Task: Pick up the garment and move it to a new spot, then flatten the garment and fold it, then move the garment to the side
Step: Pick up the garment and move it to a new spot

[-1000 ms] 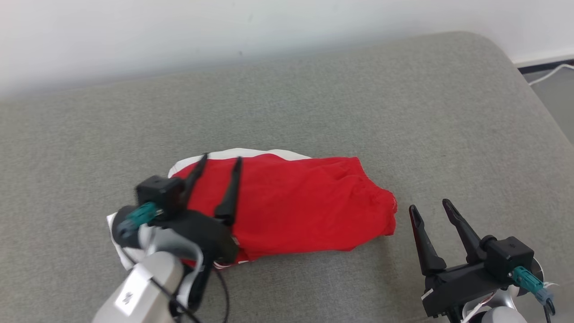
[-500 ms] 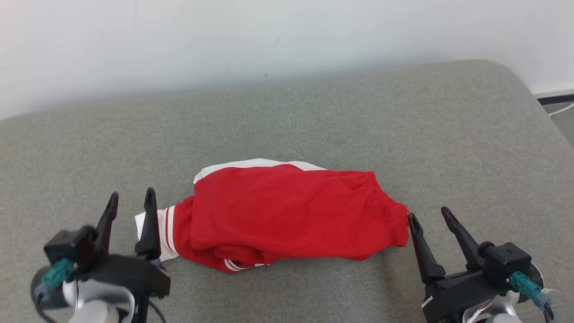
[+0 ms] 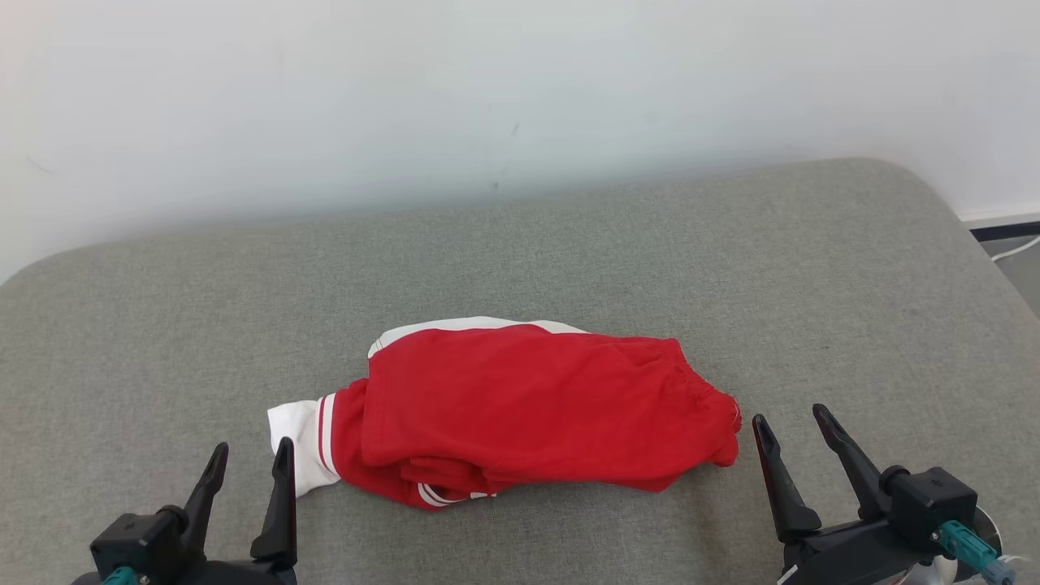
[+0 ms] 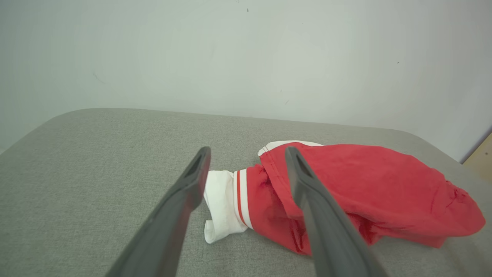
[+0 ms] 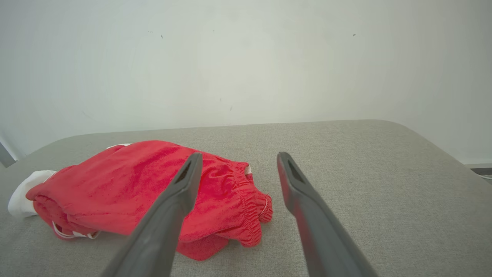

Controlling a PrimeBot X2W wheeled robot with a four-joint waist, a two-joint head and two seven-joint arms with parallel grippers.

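Observation:
The garment (image 3: 528,406) is red with white trim and stripes, folded into a compact bundle in the middle of the grey padded surface (image 3: 569,244). Its white cuff (image 3: 296,435) pokes out at the left end. My left gripper (image 3: 250,459) stands open at the lower left, just short of that cuff, holding nothing. My right gripper (image 3: 790,421) is open at the lower right, beside the garment's gathered elastic end. The left wrist view has the garment (image 4: 365,188) ahead of the open left gripper (image 4: 248,153). In the right wrist view the garment (image 5: 134,184) lies ahead and left of the open right gripper (image 5: 238,157).
A pale wall (image 3: 487,97) rises behind the grey surface. The surface's rounded right corner drops to the floor, where a white cable (image 3: 1020,248) lies. Bare grey surface stretches behind and on both sides of the garment.
My left gripper has pulled back off the garment to the lower left, leaving it lying folded. The head camera has tilted up, so the whole picture sits lower.

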